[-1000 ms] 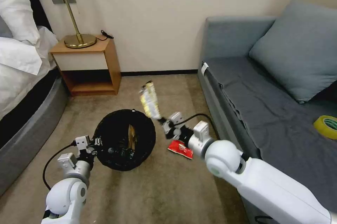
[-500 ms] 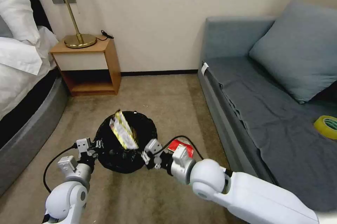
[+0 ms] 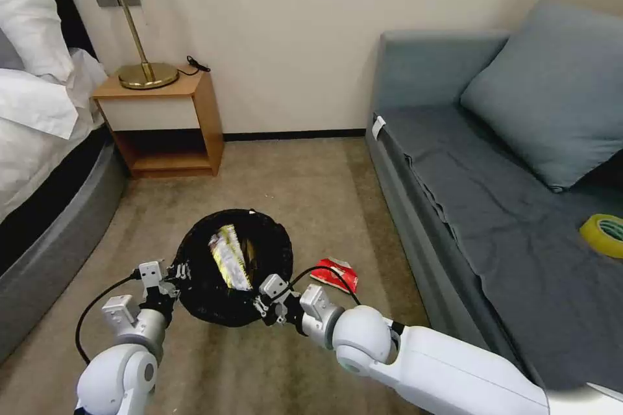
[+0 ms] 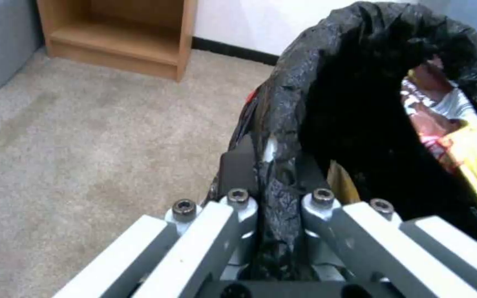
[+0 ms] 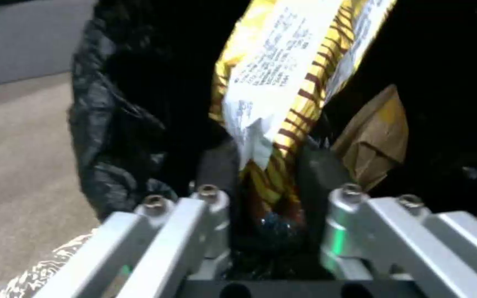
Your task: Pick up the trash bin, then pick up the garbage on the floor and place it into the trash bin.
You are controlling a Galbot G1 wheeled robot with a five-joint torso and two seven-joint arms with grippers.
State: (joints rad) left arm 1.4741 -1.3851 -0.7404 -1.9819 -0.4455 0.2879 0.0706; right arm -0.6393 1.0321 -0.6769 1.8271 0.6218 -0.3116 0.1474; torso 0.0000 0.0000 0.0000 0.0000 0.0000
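Left gripper point(image 4: 274, 207) pinches liner-covered rim of trash bin point(image 3: 195, 285), holding it off carpet. Right gripper point(image 5: 271, 174) at bin mouth, releasing yellow striped snack wrapper point(image 5: 283, 82) already inside. Best: part fingers, keep bin level. Beyond: red packet point(image 3: 334, 273) on carpet.

Trash bin point(image 3: 235, 265) base hidden; red packet point(image 3: 335, 272) partly behind cable.

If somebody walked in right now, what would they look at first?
Probably the round black wire-mesh trash bin held off the carpet by the left gripper, which pinches its lined rim. The right gripper is releasing a shiny yellow-and-white snack wrapper inside the bin's mouth. A flat red packet lies on the floor near the grey sofa.
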